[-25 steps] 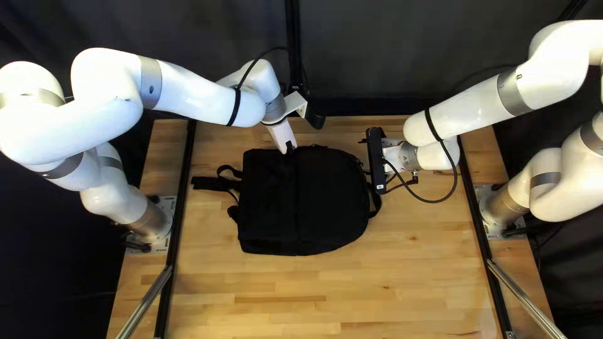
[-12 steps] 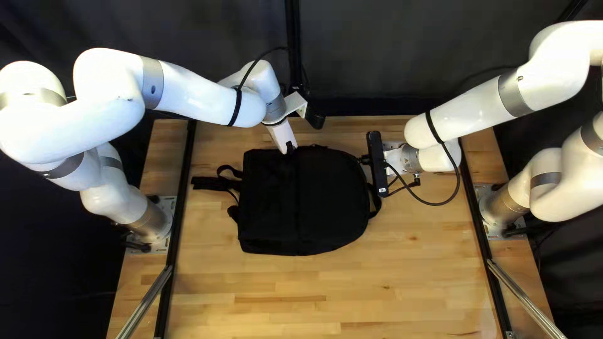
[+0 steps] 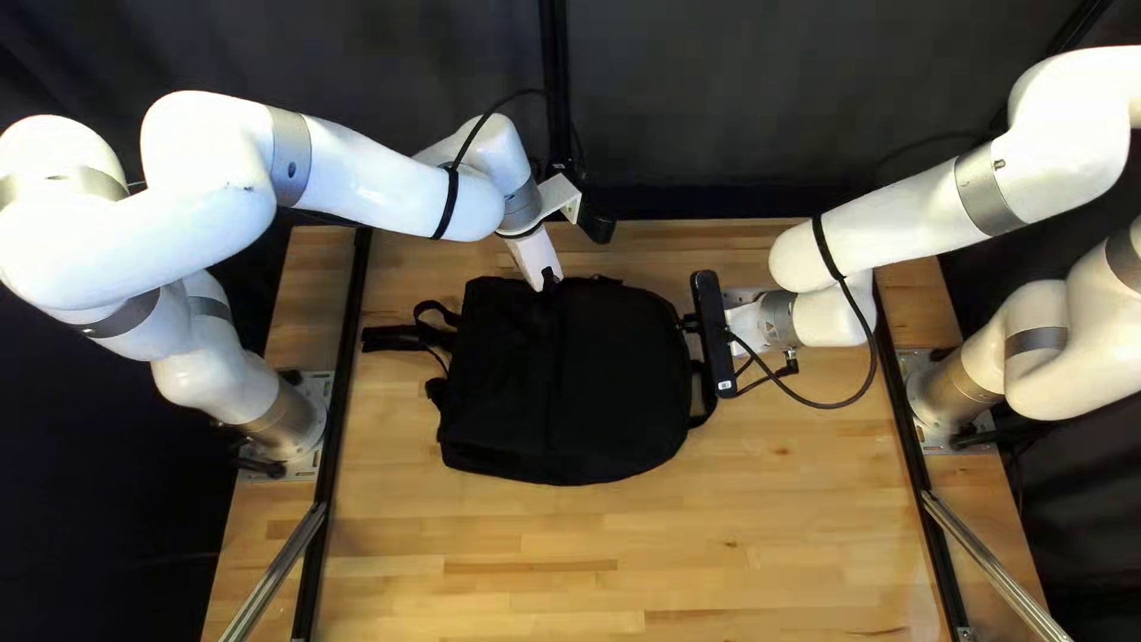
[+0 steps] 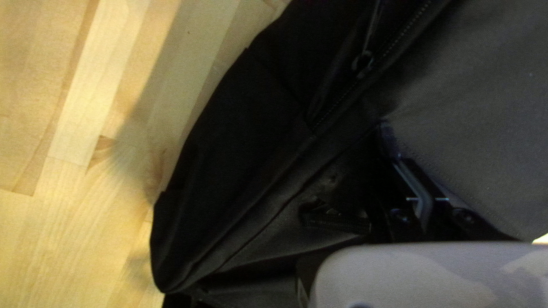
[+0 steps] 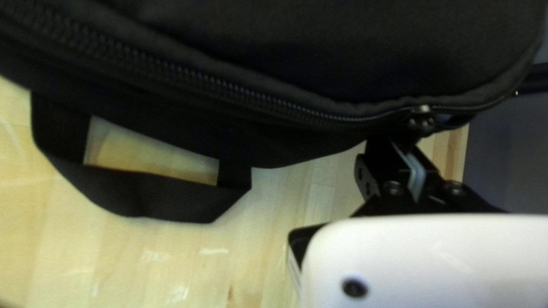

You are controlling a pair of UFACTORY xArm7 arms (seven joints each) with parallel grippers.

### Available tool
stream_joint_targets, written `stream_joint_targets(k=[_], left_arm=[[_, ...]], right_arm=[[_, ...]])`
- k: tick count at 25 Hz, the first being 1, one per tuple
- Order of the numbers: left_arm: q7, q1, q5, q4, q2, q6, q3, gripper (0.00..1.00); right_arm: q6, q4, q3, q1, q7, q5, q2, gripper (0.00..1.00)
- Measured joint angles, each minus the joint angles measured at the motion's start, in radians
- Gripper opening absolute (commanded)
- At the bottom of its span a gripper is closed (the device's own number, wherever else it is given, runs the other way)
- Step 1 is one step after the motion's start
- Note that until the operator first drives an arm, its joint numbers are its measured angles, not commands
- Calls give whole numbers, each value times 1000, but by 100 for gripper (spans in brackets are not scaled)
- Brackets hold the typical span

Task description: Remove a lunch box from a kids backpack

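Note:
In the top left view, my left gripper (image 3: 549,281) is at the far edge of the black backpack (image 3: 571,381), and my right gripper (image 3: 688,322) is at its right side, partly hidden by its wrist camera. The left wrist view has the left gripper (image 4: 388,130) shut on a fold of the backpack's cloth (image 4: 240,142), beside a zipper seam. In the right wrist view, the right gripper (image 5: 406,142) is shut on a zipper pull (image 5: 422,116) at the end of the zipper track (image 5: 228,91). No lunch box shows.
The backpack's top handle loop (image 5: 154,197) lies beside the right gripper. Straps (image 3: 404,339) stretch over the wooden table (image 3: 571,559) from the bag's left side. A dark curtain hangs behind the far edge.
My right gripper has shifted toward the table's near edge. The backpack's near part has slid slightly left and its surface has creased differently. The left arm looks almost still.

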Motion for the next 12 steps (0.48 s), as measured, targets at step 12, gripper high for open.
stream_joint_targets(k=[12], left_arm=[[-3, 1, 2, 1, 9, -8, 1, 0]], right_arm=[[24, -38, 51, 38, -106, 149, -16, 0]])
